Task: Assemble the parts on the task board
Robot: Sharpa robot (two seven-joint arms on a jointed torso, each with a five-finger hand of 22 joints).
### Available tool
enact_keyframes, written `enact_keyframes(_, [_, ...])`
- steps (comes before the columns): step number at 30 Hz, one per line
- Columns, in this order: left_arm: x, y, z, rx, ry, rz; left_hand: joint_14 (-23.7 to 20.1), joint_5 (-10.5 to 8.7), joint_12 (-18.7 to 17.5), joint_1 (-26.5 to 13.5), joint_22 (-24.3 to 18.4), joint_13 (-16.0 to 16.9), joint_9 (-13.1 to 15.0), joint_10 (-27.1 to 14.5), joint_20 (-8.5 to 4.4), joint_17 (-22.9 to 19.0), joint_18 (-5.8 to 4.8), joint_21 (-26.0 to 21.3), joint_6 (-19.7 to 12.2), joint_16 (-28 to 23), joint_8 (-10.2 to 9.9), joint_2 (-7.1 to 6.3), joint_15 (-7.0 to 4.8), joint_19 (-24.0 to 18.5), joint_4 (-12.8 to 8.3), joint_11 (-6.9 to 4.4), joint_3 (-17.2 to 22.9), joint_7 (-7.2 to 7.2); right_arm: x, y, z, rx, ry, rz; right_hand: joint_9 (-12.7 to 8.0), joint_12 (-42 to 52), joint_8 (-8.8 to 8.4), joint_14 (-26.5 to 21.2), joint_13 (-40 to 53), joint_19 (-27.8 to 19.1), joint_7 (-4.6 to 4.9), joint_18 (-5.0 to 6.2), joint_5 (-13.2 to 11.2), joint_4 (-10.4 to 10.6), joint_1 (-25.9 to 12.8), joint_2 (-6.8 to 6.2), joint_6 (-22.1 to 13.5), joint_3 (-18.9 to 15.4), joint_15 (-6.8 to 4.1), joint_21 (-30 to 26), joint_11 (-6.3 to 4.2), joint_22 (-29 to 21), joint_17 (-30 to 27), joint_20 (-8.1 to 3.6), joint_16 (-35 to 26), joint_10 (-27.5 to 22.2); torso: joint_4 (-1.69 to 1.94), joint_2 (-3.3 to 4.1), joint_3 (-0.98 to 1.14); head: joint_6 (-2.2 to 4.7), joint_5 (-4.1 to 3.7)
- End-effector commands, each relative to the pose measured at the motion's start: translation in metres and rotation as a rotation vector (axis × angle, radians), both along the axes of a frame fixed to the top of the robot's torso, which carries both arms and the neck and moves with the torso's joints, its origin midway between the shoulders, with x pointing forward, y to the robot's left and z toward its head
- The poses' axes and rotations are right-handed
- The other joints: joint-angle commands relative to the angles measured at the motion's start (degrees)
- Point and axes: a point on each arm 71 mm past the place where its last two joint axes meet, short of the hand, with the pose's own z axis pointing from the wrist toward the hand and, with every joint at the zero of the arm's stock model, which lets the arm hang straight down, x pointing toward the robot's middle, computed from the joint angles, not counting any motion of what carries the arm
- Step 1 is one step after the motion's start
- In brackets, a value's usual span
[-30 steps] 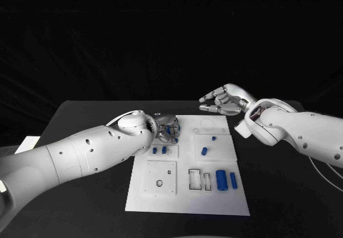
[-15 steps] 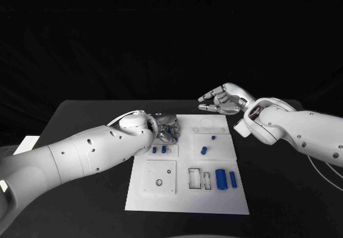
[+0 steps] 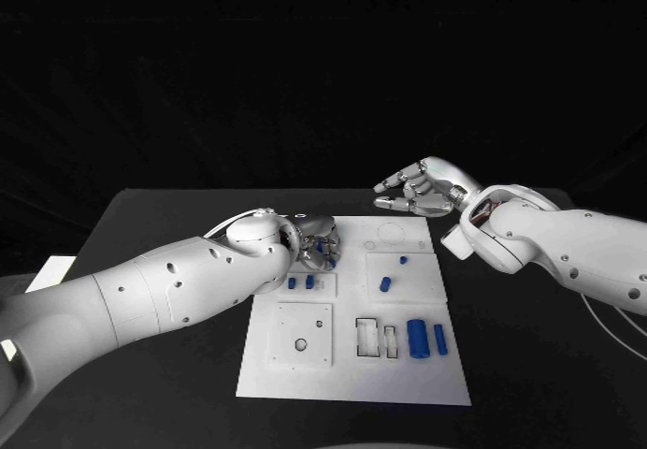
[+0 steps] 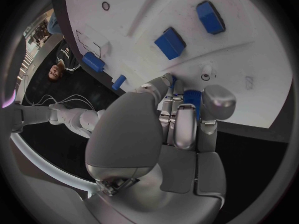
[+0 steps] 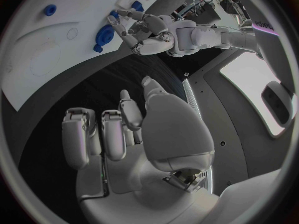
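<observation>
My left hand [image 4: 181,119] pinches a blue part [image 4: 192,98] just above the board [image 3: 353,374]; my right hand [image 3: 421,190], loosely curled and empty, hangs beyond its far edge.

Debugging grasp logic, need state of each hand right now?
Left hand: fingers closed around a blue part at the task board.
Right hand: fingers curled, holding nothing, raised beyond the board's far edge.
</observation>
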Motion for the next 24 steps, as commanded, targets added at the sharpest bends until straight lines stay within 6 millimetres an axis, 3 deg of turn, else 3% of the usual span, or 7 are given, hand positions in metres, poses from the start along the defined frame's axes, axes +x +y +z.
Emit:
enact_keyframes(1, [-0.003,0.000,-0.008,0.025,0.013,-0.006,2.15,-0.08,-0.51,0.12,0.04,0.06,0.13,0.63,-0.43,-0.10,-0.26,0.30,0.69,0.31,-0.07,0.04,-0.51,0.80,-0.30,0.11,0.99,0.06,-0.001,0.002,0.000,0.000,0.003,0.019,0.08,-0.29,-0.02,3.74,-0.10,-0.32,-0.06,0.36,0.35,-0.08,-0.07,0.40,-0.46,-0.29,0.54,-0.24,-0.03,1.38,4.83,0.04,-0.29,-0.29,0.04,0.00,0.03,0.05,-0.06])
enact_keyframes(6, [-0.003,-0.001,-0.005,-0.012,-0.019,-0.006,2.06,0.53,-2.90,-1.62,0.09,0.00,-0.08,2.15,-0.35,-0.57,-0.24,0.12,1.60,0.47,-1.05,-0.76,-0.28,0.76,-1.71,0.27,3.80,0.33,-0.001,0.003,0.000,0.001,0.003,0.021,0.08,-0.29,-0.02,3.74,-0.10,-0.32,-0.06,0.36,0.35,-0.08,-0.07,0.40,-0.46,-0.29,0.54,-0.24,-0.03,1.38,4.83,0.04,-0.29,-0.29,-0.01,0.00,-0.01,0.22,0.00])
enact_keyframes(13, [-0.004,0.001,-0.001,-0.061,-0.031,0.002,2.02,0.66,-3.81,-2.36,0.06,0.00,-0.14,2.51,-0.33,-0.77,-0.21,0.00,1.86,0.53,-1.43,-1.02,-0.28,0.73,-2.16,0.36,4.52,0.45,-0.001,0.003,0.000,0.001,0.003,0.021,0.08,-0.29,-0.02,3.74,-0.10,-0.32,-0.06,0.36,0.35,-0.08,-0.07,0.40,-0.46,-0.29,0.54,-0.24,-0.03,1.38,4.83,0.04,-0.29,-0.29,0.02,0.00,-0.02,0.37,0.00])
enact_keyframes(24, [-0.010,0.023,0.015,-0.140,-0.009,0.044,1.97,0.56,-4.72,-3.59,0.10,0.03,-0.20,2.88,-0.26,-1.00,-0.21,-0.06,2.11,0.58,-1.81,-1.30,-0.20,0.72,-2.28,0.44,4.72,0.51,-0.001,-0.001,0.000,-0.002,0.003,0.014,0.08,-0.29,-0.02,3.74,-0.10,-0.32,-0.06,0.36,0.35,-0.08,-0.07,0.40,-0.46,-0.29,0.54,-0.24,-0.03,1.38,4.83,0.04,-0.29,-0.29,0.27,-0.19,0.06,0.62,0.33])
